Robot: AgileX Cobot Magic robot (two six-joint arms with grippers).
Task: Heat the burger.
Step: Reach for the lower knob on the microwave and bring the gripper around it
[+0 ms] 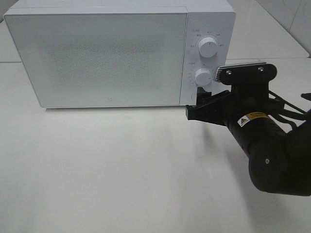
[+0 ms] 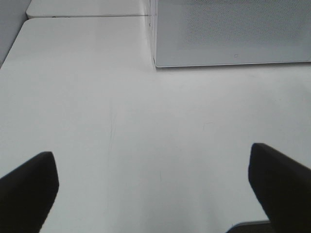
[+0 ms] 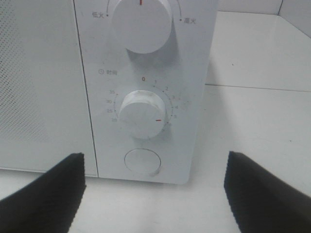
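Note:
The burger is out of view in every frame. The white microwave (image 1: 102,58) stands at the back of the table with its frosted door shut, and nothing shows through the door. My right gripper (image 1: 198,103) is open, just in front of the lower part of the control panel. In the right wrist view the right gripper (image 3: 154,189) faces the timer dial (image 3: 142,113), whose red mark sits away from 0, and the round button (image 3: 142,162) below it. My left gripper (image 2: 153,187) is open over bare table, some way in front of the microwave's left corner (image 2: 155,58).
The power dial (image 1: 209,47) sits above the timer dial (image 1: 203,76) on the panel. White tabletop (image 1: 121,170) stretches in front of the microwave. A seam (image 2: 87,16) between table sections runs to the left of it.

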